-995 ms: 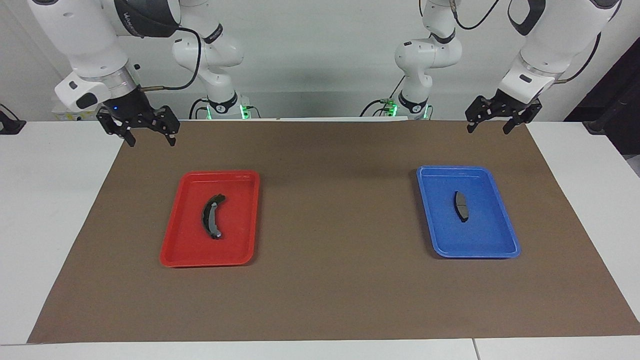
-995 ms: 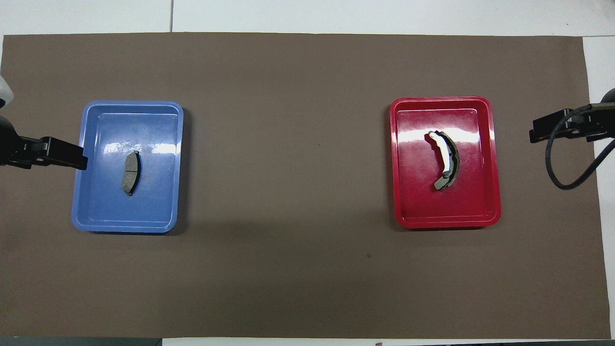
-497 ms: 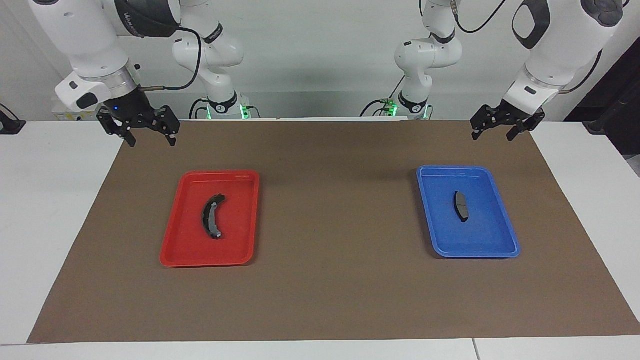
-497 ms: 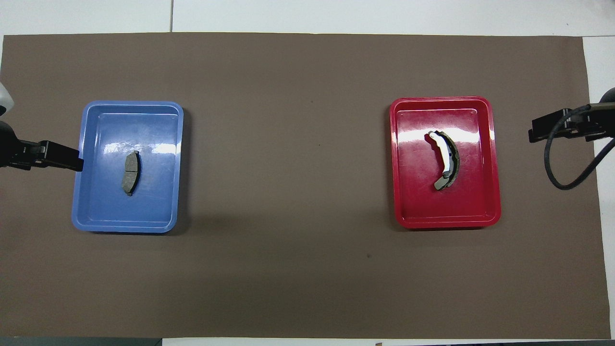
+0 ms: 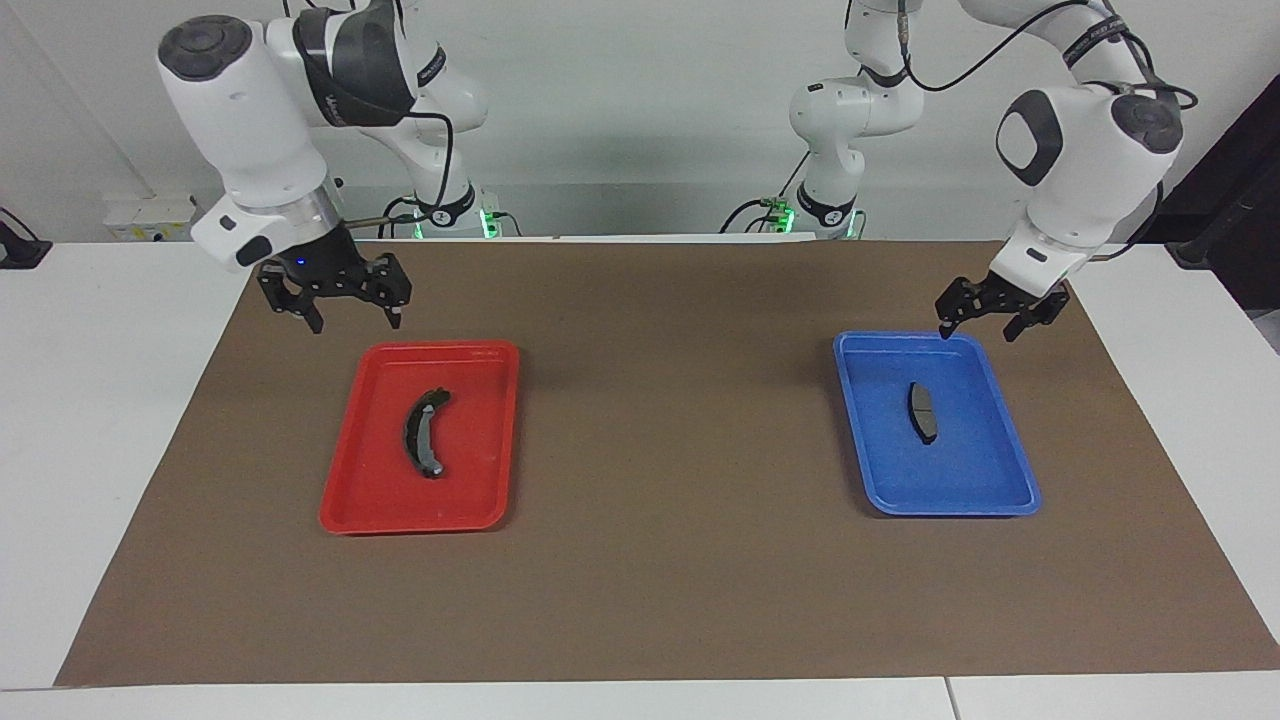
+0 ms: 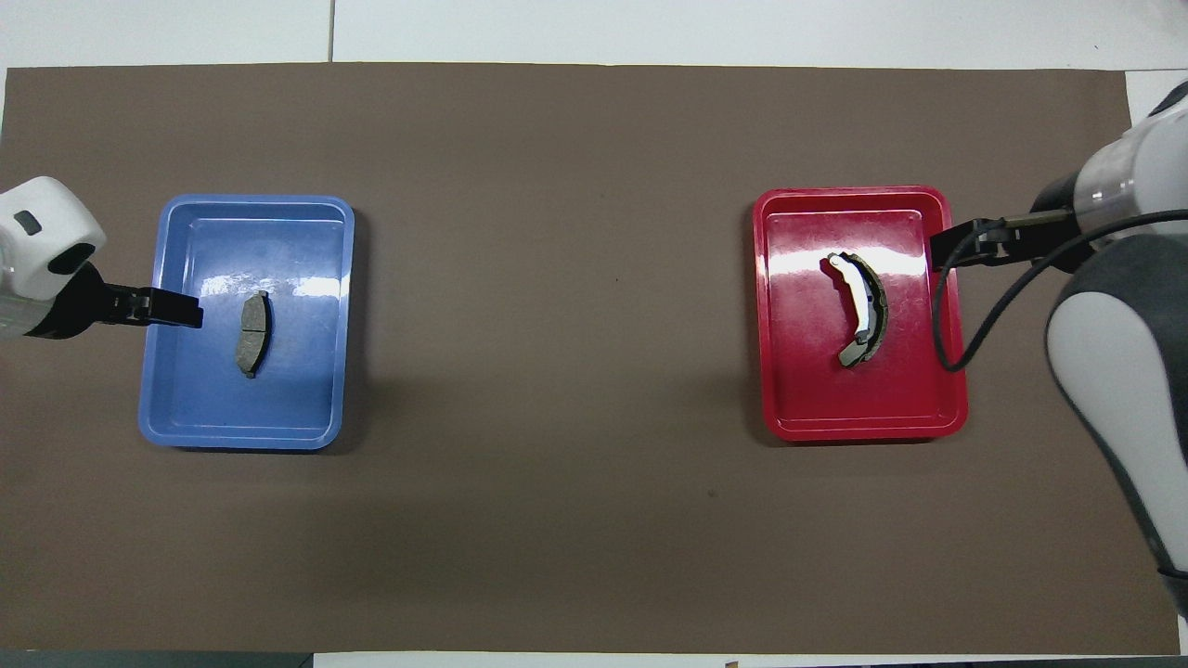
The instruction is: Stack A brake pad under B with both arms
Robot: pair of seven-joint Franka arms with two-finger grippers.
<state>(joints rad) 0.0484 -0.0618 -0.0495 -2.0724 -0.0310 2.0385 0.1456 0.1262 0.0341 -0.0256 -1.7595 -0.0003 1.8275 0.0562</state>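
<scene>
The short dark grey brake pad A (image 5: 922,412) lies in the blue tray (image 5: 955,505) toward the left arm's end of the table; it also shows in the overhead view (image 6: 251,334). The long curved black piece B (image 5: 425,432) lies in the red tray (image 5: 400,520), and shows from overhead too (image 6: 863,311). My left gripper (image 5: 975,332) is open and empty, raised over the blue tray's edge (image 6: 190,315). My right gripper (image 5: 357,325) is open and empty, raised over the red tray's edge (image 6: 939,250).
A brown mat (image 5: 660,560) covers the table between and around the blue tray (image 6: 241,436) and the red tray (image 6: 863,427). The white table top (image 5: 90,420) shows past the mat's ends.
Both arms have come down and moved in from the mat's corners toward their trays. The left gripper now hangs over the blue tray's edge, the right over the red tray's edge.
</scene>
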